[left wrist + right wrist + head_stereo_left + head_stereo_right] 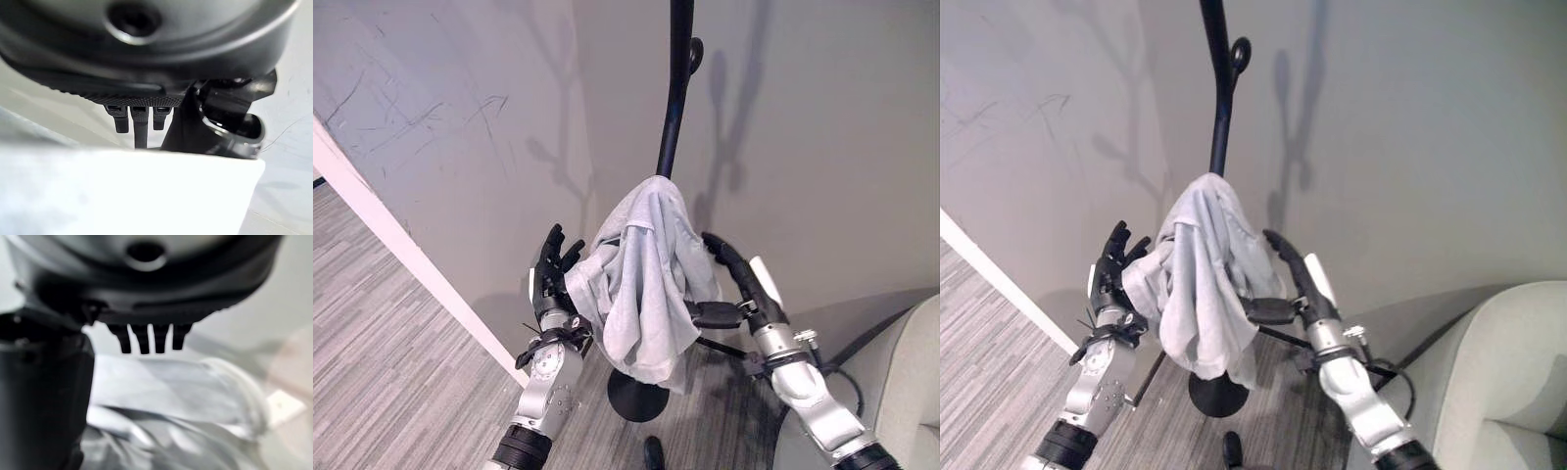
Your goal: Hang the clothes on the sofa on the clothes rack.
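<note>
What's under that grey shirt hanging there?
The grey shirt drapes over the black rack; its round base shows below. The pole section and whatever hook holds the shirt are covered.

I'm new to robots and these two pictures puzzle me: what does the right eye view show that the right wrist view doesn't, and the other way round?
The right eye view alone shows the black clothes rack with its round base, the left hand, the striped floor and a pale sofa. The right wrist view alone gives a close look past the right hand at the cloth's folds. Both share the grey garment draped on the rack and that open right hand.
</note>
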Motion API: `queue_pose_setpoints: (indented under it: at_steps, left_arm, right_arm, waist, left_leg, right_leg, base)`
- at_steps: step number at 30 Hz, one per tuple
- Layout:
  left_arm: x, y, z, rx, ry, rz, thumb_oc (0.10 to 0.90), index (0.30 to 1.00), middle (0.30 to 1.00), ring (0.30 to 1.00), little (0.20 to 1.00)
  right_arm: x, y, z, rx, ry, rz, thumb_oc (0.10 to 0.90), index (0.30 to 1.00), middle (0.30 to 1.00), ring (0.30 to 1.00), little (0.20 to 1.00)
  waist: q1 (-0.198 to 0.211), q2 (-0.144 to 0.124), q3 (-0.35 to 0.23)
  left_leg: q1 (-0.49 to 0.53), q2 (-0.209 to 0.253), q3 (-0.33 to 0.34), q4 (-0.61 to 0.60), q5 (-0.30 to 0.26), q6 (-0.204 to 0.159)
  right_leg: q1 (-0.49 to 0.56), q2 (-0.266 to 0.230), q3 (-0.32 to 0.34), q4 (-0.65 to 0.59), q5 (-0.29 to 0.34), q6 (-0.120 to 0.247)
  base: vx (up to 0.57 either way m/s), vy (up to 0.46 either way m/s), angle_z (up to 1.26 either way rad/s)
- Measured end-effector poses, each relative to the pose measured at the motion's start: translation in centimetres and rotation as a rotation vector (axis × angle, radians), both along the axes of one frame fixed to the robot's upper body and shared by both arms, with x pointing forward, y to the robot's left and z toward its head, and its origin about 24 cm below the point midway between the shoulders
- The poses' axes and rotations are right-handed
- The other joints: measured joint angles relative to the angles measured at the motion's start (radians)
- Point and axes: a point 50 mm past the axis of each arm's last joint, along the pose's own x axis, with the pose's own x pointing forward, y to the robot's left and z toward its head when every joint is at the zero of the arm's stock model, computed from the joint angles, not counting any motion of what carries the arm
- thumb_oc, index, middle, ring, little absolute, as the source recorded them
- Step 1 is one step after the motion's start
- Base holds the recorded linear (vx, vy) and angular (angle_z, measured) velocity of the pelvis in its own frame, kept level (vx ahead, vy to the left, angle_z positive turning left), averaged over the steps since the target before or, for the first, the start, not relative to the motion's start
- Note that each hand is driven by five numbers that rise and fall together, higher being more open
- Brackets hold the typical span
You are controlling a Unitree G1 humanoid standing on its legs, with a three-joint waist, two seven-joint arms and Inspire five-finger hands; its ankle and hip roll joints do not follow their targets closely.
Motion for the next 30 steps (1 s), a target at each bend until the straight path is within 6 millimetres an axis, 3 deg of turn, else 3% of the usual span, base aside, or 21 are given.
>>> queue_pose_setpoints:
  at_steps: [3,7,13,15,18,23,27,30]
  left_arm:
    - [-1.4,1.7,0.0,0.006,-0.011,-0.030,0.800,0.900,0.900,0.900,0.900]
    - [-2.7,2.9,-0.1,0.033,-0.023,-0.082,0.800,0.900,0.900,0.900,0.900]
    - [-4.5,4.5,-1.3,0.042,0.009,-0.165,0.800,0.900,0.900,0.900,0.900]
    - [-6.6,5.9,-2.3,0.023,0.042,-0.212,0.800,0.900,0.900,0.900,0.900]
    - [-7.6,6.8,-3.5,-0.085,0.035,-0.230,0.800,0.900,0.900,0.900,0.900]
    - [-9.9,8.1,-9.6,-0.362,0.149,-0.055,0.800,0.900,0.900,0.900,0.900]
    - [-15.1,7.3,-16.4,-0.566,0.428,0.136,0.800,0.900,0.900,0.900,0.900]
    - [-19.1,6.7,-18.6,-0.622,0.595,0.209,0.800,0.900,0.900,0.900,0.900]
  right_arm:
    - [-0.8,-0.8,1.9,-0.035,-0.053,0.045,0.800,0.900,0.900,0.900,0.900]
    - [-1.6,-1.9,2.7,-0.070,-0.029,0.108,0.800,0.900,0.900,0.900,0.900]
    - [-2.7,-2.9,1.9,-0.179,0.098,0.211,0.800,0.900,0.900,0.900,0.900]
    - [-3.9,-4.0,1.2,-0.149,0.152,0.209,0.800,0.900,0.900,0.900,0.900]
    - [-4.9,-4.7,0.4,-0.014,0.188,0.179,0.800,0.900,0.900,0.900,0.900]
    - [-6.9,-5.6,-4.6,0.481,0.248,0.000,0.800,0.900,0.900,0.900,0.900]
    - [-9.4,-5.6,-12.5,0.993,0.399,-0.219,0.800,0.900,0.900,0.900,0.900]
    - [-12.5,-5.4,-16.8,1.200,0.517,-0.402,0.800,0.900,0.900,0.900,0.900]
  waist:
    - [0.000,-0.007,-0.004]
    - [0.000,-0.010,-0.006]
    - [-0.001,-0.015,-0.009]
    - [-0.002,-0.015,-0.009]
    - [-0.001,-0.016,-0.010]
    - [-0.003,-0.007,-0.019]
    - [-0.003,-0.007,-0.024]
    - [0.007,0.001,-0.027]
  left_leg:
    - [-0.004,0.002,-0.001,-0.003,-0.008,0.013]
    - [-0.004,0.005,0.000,-0.001,-0.008,0.013]
    - [-0.003,0.004,0.014,0.002,-0.006,0.008]
    - [-0.001,0.004,0.025,0.002,-0.006,0.008]
    - [-0.001,0.004,0.026,0.002,-0.006,0.008]
    - [-0.009,0.003,0.027,0.002,-0.013,0.003]
    - [-0.013,0.008,0.026,0.002,-0.013,0.003]
    - [-0.020,0.010,0.022,0.002,-0.012,0.001]
  right_leg:
    - [-0.005,0.002,-0.002,0.000,0.000,0.000]
    - [-0.007,0.007,0.001,0.000,0.000,0.000]
    - [-0.011,0.011,0.013,0.000,0.000,0.000]
    - [-0.012,0.013,0.018,0.000,0.000,0.000]
    - [-0.012,0.013,0.020,0.000,0.000,0.000]
    - [-0.022,0.014,0.023,0.000,0.000,0.000]
    - [-0.025,0.016,0.017,0.000,0.000,0.000]
    - [-0.030,0.015,0.010,0.000,0.000,0.000]
  base:
    - [0.00,-0.010,0.00]
    - [0.00,-0.010,-0.03]
    - [0.00,-0.016,-0.05]
    - [0.00,-0.015,-0.08]
    - [0.00,-0.009,-0.01]
    - [0.00,-0.013,-0.05]
    - [0.03,-0.017,0.03]
    - [0.04,-0.005,0.07]
